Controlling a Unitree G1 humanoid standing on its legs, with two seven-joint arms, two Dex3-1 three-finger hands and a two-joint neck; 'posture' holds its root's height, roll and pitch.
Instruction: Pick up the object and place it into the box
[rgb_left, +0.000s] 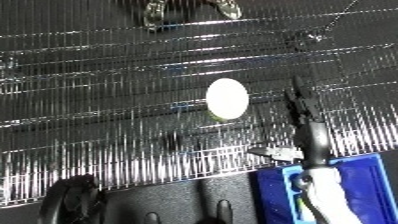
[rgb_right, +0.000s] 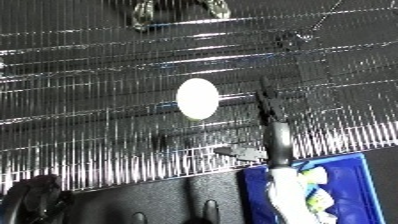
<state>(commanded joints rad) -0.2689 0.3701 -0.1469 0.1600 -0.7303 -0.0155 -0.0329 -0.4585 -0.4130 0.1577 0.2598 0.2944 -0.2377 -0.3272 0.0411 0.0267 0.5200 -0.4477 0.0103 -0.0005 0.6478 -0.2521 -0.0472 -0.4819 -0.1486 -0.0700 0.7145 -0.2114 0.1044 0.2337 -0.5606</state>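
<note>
A white oval object lies on the dark, glossy, streaked surface near the middle of the view. My right hand reaches up from the lower right, open, with its fingers straight and its thumb sticking out to the left. The fingertips end a clear gap to the right of the object, and they do not touch it. The blue bin sits at the lower right, under my right forearm. A dark rounded shape at the lower left looks like my left hand.
Pale white and green items lie inside the bin. Two metal pieces show at the top edge. A black part of my body fills the lower middle.
</note>
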